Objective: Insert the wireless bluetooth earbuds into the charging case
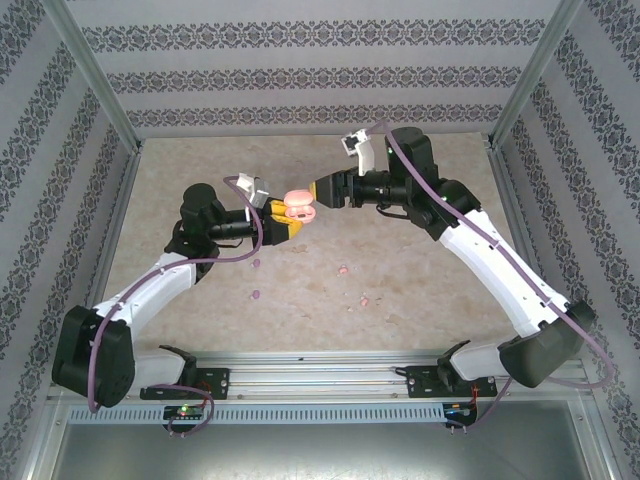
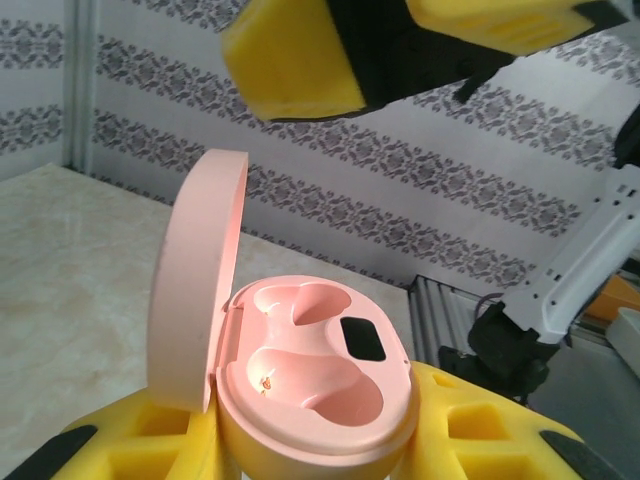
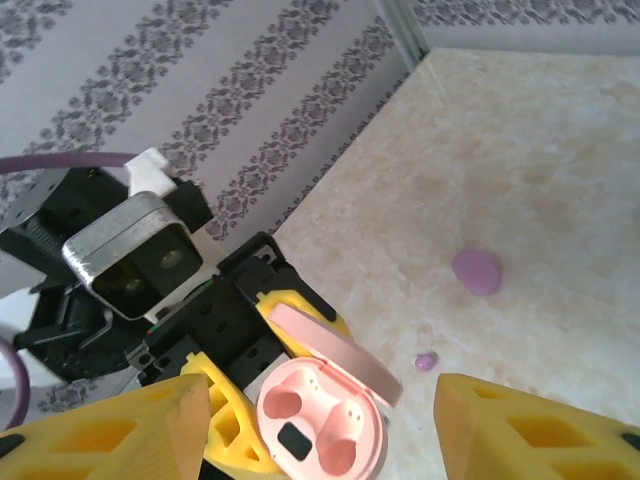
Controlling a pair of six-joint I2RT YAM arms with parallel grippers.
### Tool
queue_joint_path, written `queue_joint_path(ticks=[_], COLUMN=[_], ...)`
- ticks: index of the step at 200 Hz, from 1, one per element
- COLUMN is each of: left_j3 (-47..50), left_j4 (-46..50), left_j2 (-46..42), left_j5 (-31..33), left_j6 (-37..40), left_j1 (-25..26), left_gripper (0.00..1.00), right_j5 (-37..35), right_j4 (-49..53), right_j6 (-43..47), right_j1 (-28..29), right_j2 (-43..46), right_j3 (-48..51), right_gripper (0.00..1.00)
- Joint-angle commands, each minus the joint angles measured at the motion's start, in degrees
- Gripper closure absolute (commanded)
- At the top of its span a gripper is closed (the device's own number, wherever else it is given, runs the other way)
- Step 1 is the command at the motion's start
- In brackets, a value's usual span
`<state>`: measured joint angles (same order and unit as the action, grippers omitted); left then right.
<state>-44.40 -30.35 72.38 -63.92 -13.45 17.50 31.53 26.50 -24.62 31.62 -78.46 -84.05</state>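
Above the table's middle: the pink charging case (image 1: 300,205) is held in the air, clear of the table (image 1: 420,200).
Left gripper (image 1: 285,222): jaws pinching the case's base from both sides, yellow pads pressed to its lower body.
Lid (image 2: 195,290): hinged open and standing nearly upright.
Wells (image 2: 330,385): 2, both empty in the left wrist view.
Right gripper (image 1: 322,190): jaws spread, holding nothing, hovering close beside and slightly above the open case.
Pink earbuds (image 1: 344,268): 2 small buds lying on the table, near each other, well below the case and right of centre.
Purple earbuds (image 1: 255,295): 2 lying on the table near the left arm, apart from the pink pair.
Step in hand: by my reading, the case is opened and presented; no bud has been collected yet.
Next move calls for: lowering the right gripper to 1 pink bud, likely the match for this case, then a fine pinch on a tiny rounded piece that could easily slip, while the left arm keeps the case steady.
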Motion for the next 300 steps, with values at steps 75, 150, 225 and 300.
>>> queue_joint_path(ticks=[75,150,225,300], left_j3=[6.84,9.46,12.71,12.90], left_j4=[3.90,6.02,8.44,12.71], left_j2=[-3.38,-6.52,-10.69,-13.12], left_j5=[6.22,6.54,7.96,8.77], left_j6=[6.16,7.82,8.55,10.33], left_j1=[-0.75,-0.75,-0.73,-0.80], left_gripper=[0.87,0.86,0.86,0.87], right_j5=[-16.55,-16.78,-29.12,-41.18], right_j4=[-0.79,-0.26,21.28,28.70], right_j6=[-31.58,-22.48,11.61,29.63], right_j1=[-0.59,2.52,6.64,11.36], right_j2=[5.29,-10.64,-26.55,-34.38], right_j3=[25.49,22.45,4.74,0.57], right_gripper=[0.57,0.59,0.66,0.62])
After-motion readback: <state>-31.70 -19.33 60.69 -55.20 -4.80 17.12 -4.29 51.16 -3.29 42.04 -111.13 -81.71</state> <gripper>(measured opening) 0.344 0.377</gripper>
